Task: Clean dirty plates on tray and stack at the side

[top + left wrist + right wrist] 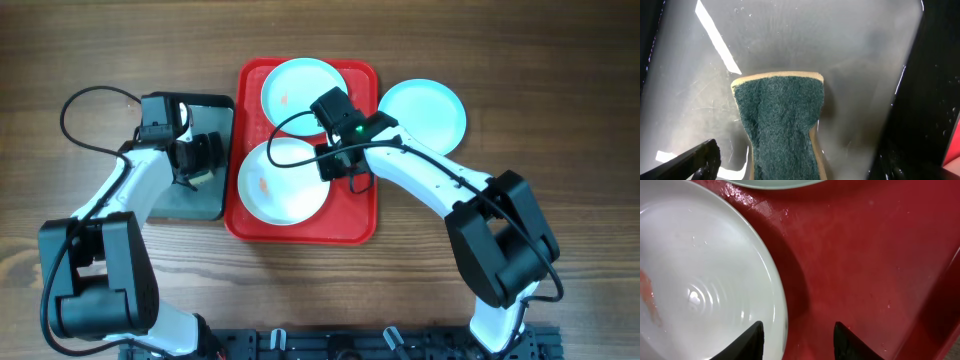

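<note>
The red tray (352, 215) holds a light blue plate (300, 88) at the back and a white plate (285, 185) at the front, each with a reddish smudge. Another light blue plate (422, 110) lies on the table to the tray's right. My right gripper (335, 160) hangs open over the white plate's right rim. In the right wrist view the gripper (799, 332) straddles that rim, one finger over the white plate (700, 270), the other over the tray (870, 255). My left gripper (795, 167) stands wide open around a green sponge (780, 120), apart from it.
A dark grey metal tray (205, 205) sits left of the red tray, with the left gripper (200, 160) and the sponge over it; its wet floor (840, 50) fills the left wrist view. Bare wooden table surrounds both trays.
</note>
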`<state>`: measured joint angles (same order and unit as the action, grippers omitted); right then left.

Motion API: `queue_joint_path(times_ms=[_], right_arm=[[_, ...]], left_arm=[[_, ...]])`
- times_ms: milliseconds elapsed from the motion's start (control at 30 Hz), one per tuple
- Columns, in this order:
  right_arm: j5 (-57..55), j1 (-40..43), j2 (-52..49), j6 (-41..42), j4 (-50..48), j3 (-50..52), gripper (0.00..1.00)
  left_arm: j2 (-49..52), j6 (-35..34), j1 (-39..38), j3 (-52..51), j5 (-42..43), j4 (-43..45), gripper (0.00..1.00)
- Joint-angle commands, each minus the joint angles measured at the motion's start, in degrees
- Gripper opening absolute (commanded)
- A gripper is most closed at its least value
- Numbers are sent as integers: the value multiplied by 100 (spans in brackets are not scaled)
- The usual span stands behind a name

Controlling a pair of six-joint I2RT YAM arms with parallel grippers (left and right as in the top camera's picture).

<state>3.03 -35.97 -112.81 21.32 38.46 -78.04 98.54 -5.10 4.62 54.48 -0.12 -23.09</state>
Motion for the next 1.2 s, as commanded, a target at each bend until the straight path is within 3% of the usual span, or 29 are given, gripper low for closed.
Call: queue_joint_path(times_ms=[0,67,100,267,333,467,500,533,567,600,767,900,1067,1167], right_arm=[[-203,-7,138,-59,-52,-26,46],[-203,-7,138,-59,-59,-26,46],[-201,-7,138,-72,-57,-26,46],[-201,-7,138,-186,-52,-26,47],[-201,-7,138,-184,-52,-26,46],[-201,-7,138,-186,-52,-26,47],[-201,-7,138,-184,-50,-26,47],[-201,-7,138,-186,-46,-26,47],[-201,-7,138,-186,-42,-26,47],[-201,-7,138,-184,-24,-26,47],[-201,-7,138,-186,-9,-26,47],[-203,-7,138,-188,-17,-26,47],[-227,-4,138,-490,-240,-26,64],[-264,-2,138,-479,-404,-26,66]], left_arm=[[-105,15,17,-42,-155,33,79],[-105,13,17,-42,-326,33,54],[-105,15,17,-42,-343,33,50],[-105,13,15,-42,-339,-70,75],[-105,13,15,-57,-339,-74,100],[-105,13,15,-59,-339,-85,100],[-105,15,15,-59,-341,-105,89],[-105,15,15,-61,-345,-133,65],[-105,15,17,-63,-345,-140,52],[-105,15,17,-70,-345,-142,47],[-105,15,15,-101,-411,-140,43],[-105,15,15,-101,-433,-136,26],[-105,13,15,-101,-431,-107,30],[-105,13,15,-101,-428,-90,27]])
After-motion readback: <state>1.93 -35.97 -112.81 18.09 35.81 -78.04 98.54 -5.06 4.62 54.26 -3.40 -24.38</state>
